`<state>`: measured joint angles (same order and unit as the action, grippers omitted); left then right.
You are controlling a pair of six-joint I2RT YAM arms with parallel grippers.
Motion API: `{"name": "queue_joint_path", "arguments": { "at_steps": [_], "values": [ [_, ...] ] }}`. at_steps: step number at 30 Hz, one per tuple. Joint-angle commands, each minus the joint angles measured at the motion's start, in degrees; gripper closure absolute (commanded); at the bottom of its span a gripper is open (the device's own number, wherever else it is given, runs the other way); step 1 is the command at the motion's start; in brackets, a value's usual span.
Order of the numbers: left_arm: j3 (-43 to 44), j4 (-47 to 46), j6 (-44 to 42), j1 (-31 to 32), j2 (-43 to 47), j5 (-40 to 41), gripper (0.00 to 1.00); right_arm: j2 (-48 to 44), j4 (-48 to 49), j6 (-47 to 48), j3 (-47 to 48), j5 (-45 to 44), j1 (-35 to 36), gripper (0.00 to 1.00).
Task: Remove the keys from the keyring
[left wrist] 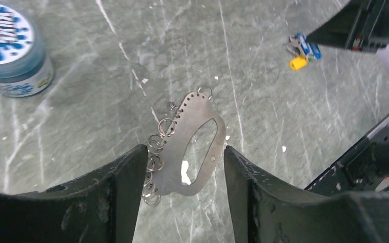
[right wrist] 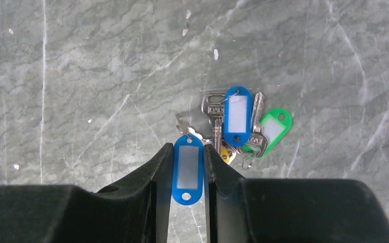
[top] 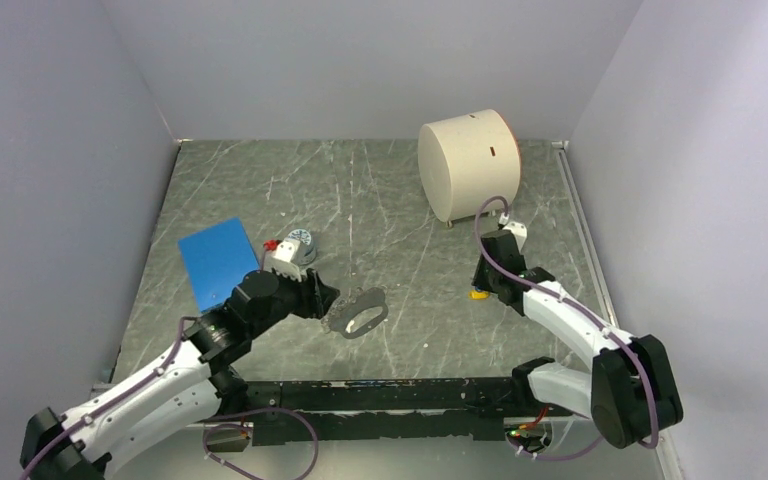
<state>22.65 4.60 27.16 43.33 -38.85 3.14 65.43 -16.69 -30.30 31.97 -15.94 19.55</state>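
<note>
The keyring (left wrist: pixel 192 144), a flat grey metal oval with small wire rings along one side, lies on the table below my left gripper's (left wrist: pixel 185 162) open fingers, which do not touch it. It also shows in the top view (top: pixel 356 312), just beyond the left gripper (top: pixel 326 300). No key hangs on it. My right gripper (right wrist: pixel 188 149) is shut on a blue key tag (right wrist: pixel 187 172) whose key joins a pile of keys (right wrist: pixel 243 126) with blue, green and yellow tags on the table. The pile shows by the right gripper (top: pixel 484 280) as a yellow speck (top: pixel 479 294) and in the left wrist view (left wrist: pixel 302 53).
A small round blue-patterned jar (top: pixel 299 243) (left wrist: pixel 10 45) stands behind the left gripper. A flat blue square pad (top: pixel 218 262) lies at the left. A large cream cylinder (top: pixel 468 165) lies on its side at the back right. Grey walls enclose the table.
</note>
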Motion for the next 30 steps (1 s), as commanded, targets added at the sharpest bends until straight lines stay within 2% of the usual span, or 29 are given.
{"name": "queue_joint_path", "arguments": {
  "at_steps": [1, 3, 7, 10, 14, 18, 23, 27, 30],
  "values": [
    [7.71, 13.9, 5.08, 0.0, 4.16, 7.72, 0.36, -3.07, 0.37, -2.4, -0.53, 0.31, -1.02, 0.72],
    [11.29, 19.41, 5.48, 0.04, 5.98, 10.28, 0.34, -3.92, 0.37, -2.39, -1.2, 0.7, -1.27, 0.54],
    [18.69, 28.59, 4.72, 0.0, 8.6, 15.49, 0.09, -8.41, 0.5, -2.23, -2.5, 3.15, -1.44, 0.28],
    [23.35, 34.72, 4.26, 0.0, 10.14, 18.93, 0.06, -13.79, -2.31, -2.56, -1.47, 3.03, -1.44, 0.14],
    [29.13, 40.2, 2.9, 0.07, 11.97, 21.07, 0.06, -22.82, -8.23, -3.0, 3.01, 2.38, -1.36, 0.03],
    [34.38, 44.95, 2.81, 0.05, 13.67, 22.52, 0.06, -33.4, -12.21, -1.73, 8.12, 3.27, -1.28, 0.01],
    [39.98, 48.81, 0.46, 0.04, 15.73, 23.42, 0.06, -43.25, -17.1, 2.15, 15.6, 0.2, -1.3, 0.01],
    [39.81, 47.76, -3.27, 0.08, 18.84, 23.76, 0.06, -49.78, -18.91, 7.31, 20.54, -3.06, -1.28, 0.01],
    [37.71, 45.94, -5.44, 0.12, 21.59, 23.92, 0.06, -55.18, -17.56, 11.84, 20.49, -6.62, -1.32, 0.01]
  ]
}}
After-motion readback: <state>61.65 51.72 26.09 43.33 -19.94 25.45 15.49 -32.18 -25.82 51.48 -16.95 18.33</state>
